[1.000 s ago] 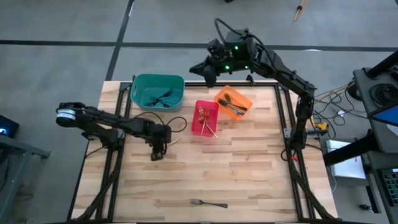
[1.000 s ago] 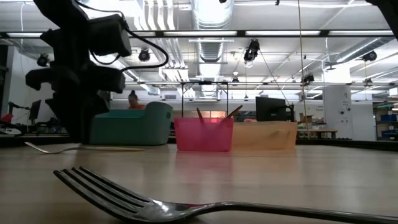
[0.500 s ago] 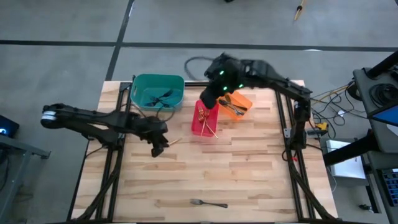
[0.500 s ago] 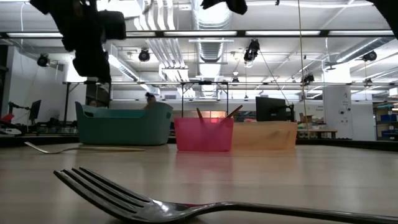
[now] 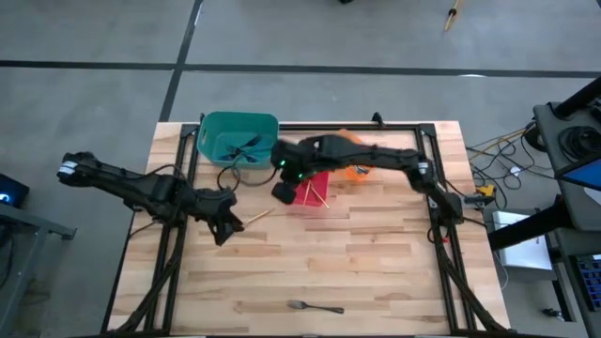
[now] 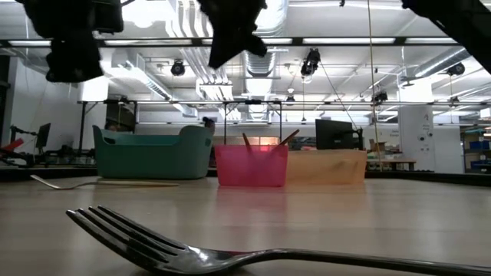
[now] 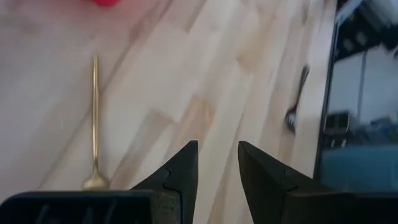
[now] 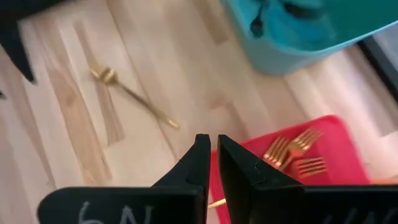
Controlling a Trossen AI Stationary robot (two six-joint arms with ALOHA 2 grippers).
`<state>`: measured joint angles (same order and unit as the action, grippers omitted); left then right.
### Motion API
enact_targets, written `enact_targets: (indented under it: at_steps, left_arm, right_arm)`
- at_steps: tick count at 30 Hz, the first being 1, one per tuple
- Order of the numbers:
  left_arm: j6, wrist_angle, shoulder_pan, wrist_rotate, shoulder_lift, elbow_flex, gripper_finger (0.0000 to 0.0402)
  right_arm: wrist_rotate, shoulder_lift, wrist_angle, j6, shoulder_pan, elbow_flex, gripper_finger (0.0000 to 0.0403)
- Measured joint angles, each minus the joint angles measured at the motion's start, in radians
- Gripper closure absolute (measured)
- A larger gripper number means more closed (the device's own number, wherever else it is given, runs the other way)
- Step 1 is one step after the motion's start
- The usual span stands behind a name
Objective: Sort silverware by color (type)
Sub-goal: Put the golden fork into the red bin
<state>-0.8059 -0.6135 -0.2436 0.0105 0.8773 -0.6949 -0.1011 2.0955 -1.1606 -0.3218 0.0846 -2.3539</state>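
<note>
A gold fork [image 5: 258, 216] lies flat on the wood table, and also shows in the left wrist view [image 7: 94, 112] and the right wrist view [image 8: 134, 96]. My left gripper [image 5: 223, 232] hangs just left of it, above the table, open [image 7: 217, 155] with nothing between its fingers. My right gripper [image 5: 283, 192] hovers shut [image 8: 212, 152] at the red bin's left side, above the table. A silver fork [image 5: 315, 306] lies near the table's near edge, filling the foreground of the low view [image 6: 230, 257].
The teal bin [image 5: 238, 139] at the far left holds dark forks. The red bin [image 5: 317, 191] holds gold forks [image 8: 298, 152]. The orange bin [image 5: 360, 173] is mostly hidden under my right arm. Bare wood stretches between the bins and the silver fork.
My left gripper has risen from the table beside the gold fork, drawn back toward the table's left edge and rolled. My right gripper has swung down from above the table's far edge, past the orange and red bins, toward the gold fork. The forks have stayed where they were.
</note>
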Motion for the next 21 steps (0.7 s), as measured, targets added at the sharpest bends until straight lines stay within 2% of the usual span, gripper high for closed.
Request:
enact_targets:
  at_steps: [6,13,16,21]
  left_arm:
    - [-0.015,-0.101,-0.115,0.032,0.019,0.013,0.0306]
    - [-0.05,-0.101,-0.276,0.059,0.025,0.099,0.0306]
    - [-0.104,-0.095,-0.336,0.065,0.023,0.156,0.0306]
    - [-0.19,-0.001,-0.378,0.165,0.021,0.251,0.0306]
  right_arm:
    - [0.004,0.116,0.078,0.048,-0.024,0.0,0.0381]
    - [0.011,0.23,0.191,0.147,-0.026,0.0,0.0381]
    - [0.023,0.266,0.234,0.176,-0.025,0.0,0.0381]
    - [0.023,0.304,0.267,0.172,-0.026,0.0,0.0381]
